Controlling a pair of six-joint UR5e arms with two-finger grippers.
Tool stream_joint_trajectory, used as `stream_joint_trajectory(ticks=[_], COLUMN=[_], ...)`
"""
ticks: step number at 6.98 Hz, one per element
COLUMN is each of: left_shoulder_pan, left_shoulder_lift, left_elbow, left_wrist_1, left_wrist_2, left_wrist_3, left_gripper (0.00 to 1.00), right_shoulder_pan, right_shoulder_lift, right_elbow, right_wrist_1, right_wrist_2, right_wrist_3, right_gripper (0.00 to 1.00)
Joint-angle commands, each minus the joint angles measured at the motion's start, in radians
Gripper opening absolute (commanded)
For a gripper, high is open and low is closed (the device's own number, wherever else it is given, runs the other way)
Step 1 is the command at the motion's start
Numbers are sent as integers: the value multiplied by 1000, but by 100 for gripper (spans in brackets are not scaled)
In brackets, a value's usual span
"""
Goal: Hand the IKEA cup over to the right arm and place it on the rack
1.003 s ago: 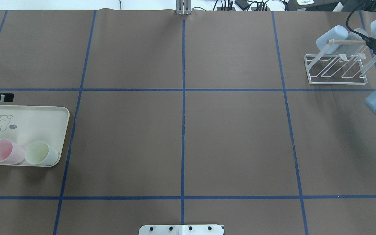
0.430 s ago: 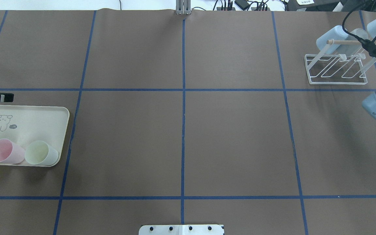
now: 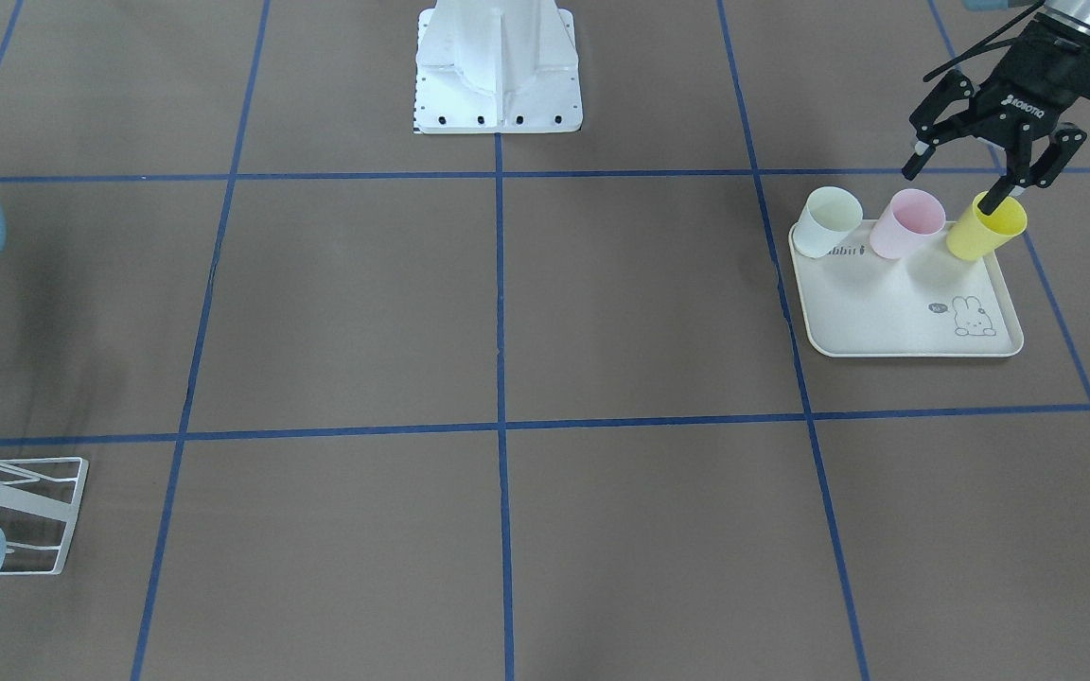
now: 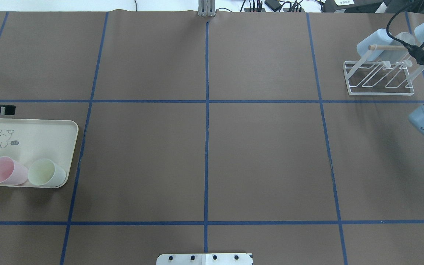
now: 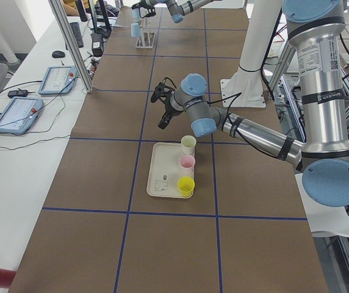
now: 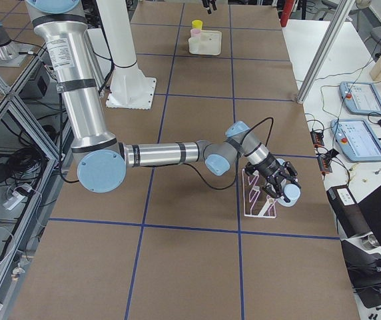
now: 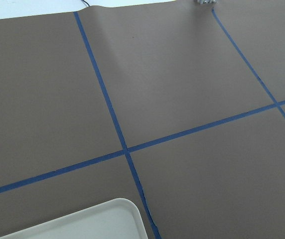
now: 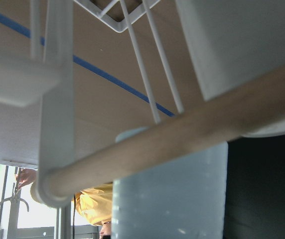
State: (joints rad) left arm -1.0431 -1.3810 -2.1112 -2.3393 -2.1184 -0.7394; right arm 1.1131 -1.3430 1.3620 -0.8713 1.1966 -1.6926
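Note:
The white wire rack [image 4: 379, 88] with its wooden rod stands at the far right of the table. My right gripper [image 6: 280, 188] is at the rack's right end, shut on a pale blue IKEA cup [image 8: 167, 199] that hangs just behind the rod. Another blue cup [image 4: 374, 43] sits on the rack's left prong, and a clear one [image 4: 405, 36] sits further right. My left gripper [image 3: 949, 187] hovers open high above the tray, holding nothing.
The cream rabbit-print tray [image 3: 886, 322] at the table's left holds the yellow cup, a pink cup [image 3: 906, 222] and a pale green cup [image 3: 829, 219], all standing upright. The robot base [image 3: 498, 66] stands mid-table. A person [image 8: 92, 204] shows beyond the rack.
My right gripper has shifted slightly left along the rack's rod with the cup. The left gripper and the tray cups have not moved.

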Motion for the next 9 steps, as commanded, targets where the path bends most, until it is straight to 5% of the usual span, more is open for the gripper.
stream_joint_trajectory(ticks=[1, 3, 4, 9], left_shoulder_pan=[0, 0, 0, 0], left_shoulder_lift=[0, -1, 0, -1], left_elbow=[2, 2, 2, 2], left_wrist_1=[0, 0, 0, 0], left_wrist_2=[0, 0, 0, 0], left_wrist_3=[0, 0, 0, 0], left_gripper=[100, 100, 100, 100], right_shoulder_pan=[-9, -16, -22, -27], right_shoulder_lift=[-1, -1, -1, -1], right_elbow=[0, -1, -1, -6], right_wrist_1=[0, 0, 0, 0], right_wrist_2=[-6, -14, -23, -51], right_wrist_3=[4, 7, 7, 5], right_gripper=[0, 0, 8, 80])
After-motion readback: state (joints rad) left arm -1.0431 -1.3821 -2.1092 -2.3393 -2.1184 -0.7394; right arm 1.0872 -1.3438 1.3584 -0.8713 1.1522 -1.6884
